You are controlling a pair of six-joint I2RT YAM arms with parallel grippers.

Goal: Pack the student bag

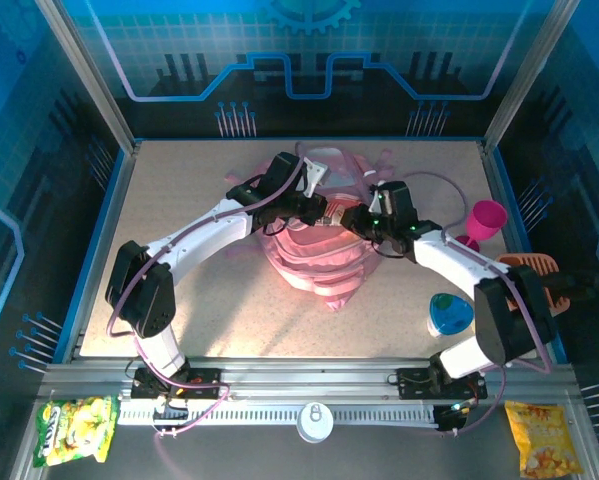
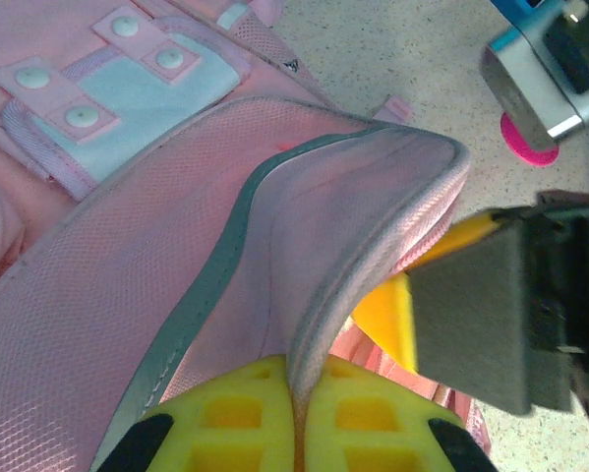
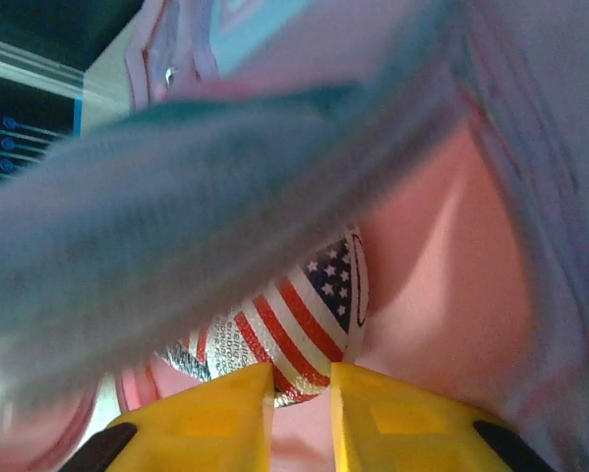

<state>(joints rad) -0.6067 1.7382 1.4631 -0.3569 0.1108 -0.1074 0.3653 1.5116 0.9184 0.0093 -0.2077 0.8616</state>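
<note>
Fabric of the student bag, lying mid-way across the table, is pinched tight in my left pincer. My right pincer, fingers nearly together, sits inside the bag against a flag-printed object; I cannot tell if it grips.

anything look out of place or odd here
Two snack packets lie off the tabletop, on the dark ledge by the arm bases: a green-yellow packet at its left end, a yellow packet at its right. They look stranded away from the pink bag mid-table.
</note>
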